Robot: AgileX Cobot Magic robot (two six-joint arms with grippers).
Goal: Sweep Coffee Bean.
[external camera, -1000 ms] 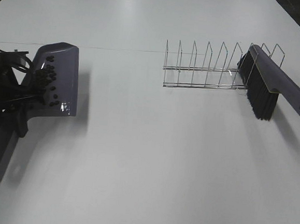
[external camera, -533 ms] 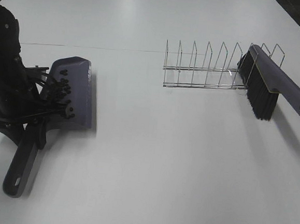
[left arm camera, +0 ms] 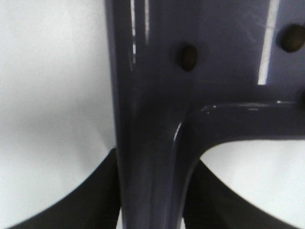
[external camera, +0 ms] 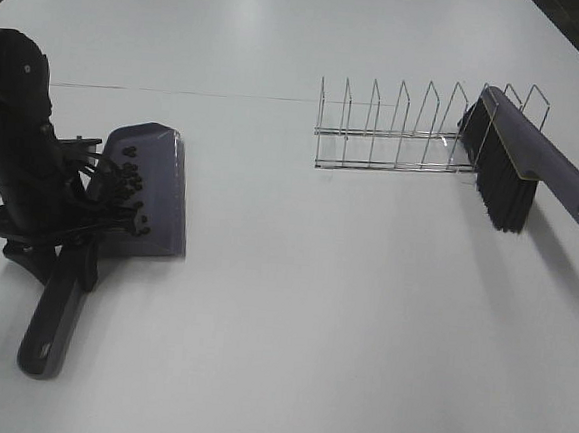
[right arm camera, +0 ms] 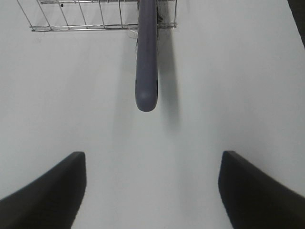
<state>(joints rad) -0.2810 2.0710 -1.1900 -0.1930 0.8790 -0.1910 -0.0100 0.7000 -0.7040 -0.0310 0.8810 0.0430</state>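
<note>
The purple-grey dustpan [external camera: 160, 181] sits at the left of the table in the exterior view, with the coffee beans [external camera: 127, 188] gathered in its tray near the handle. My left gripper [external camera: 64, 244] is shut on the dustpan's handle [external camera: 50, 323]. In the left wrist view the handle [left arm camera: 152, 143] runs between my fingers [left arm camera: 95, 200], with beans [left arm camera: 188, 56] on the tray beyond. My right gripper [right arm camera: 152, 191] is open and empty over bare table, short of the brush handle [right arm camera: 146, 57]. It is out of the exterior view.
A wire rack [external camera: 396, 135] stands at the right back. The purple brush [external camera: 539, 166] leans in its right end, black bristles [external camera: 502, 198] down on the table. The rack [right arm camera: 86, 16] also shows in the right wrist view.
My left arm has carried the dustpan with the beans to the right and a little toward the front. The brush and rack have not moved, but my right gripper has.
</note>
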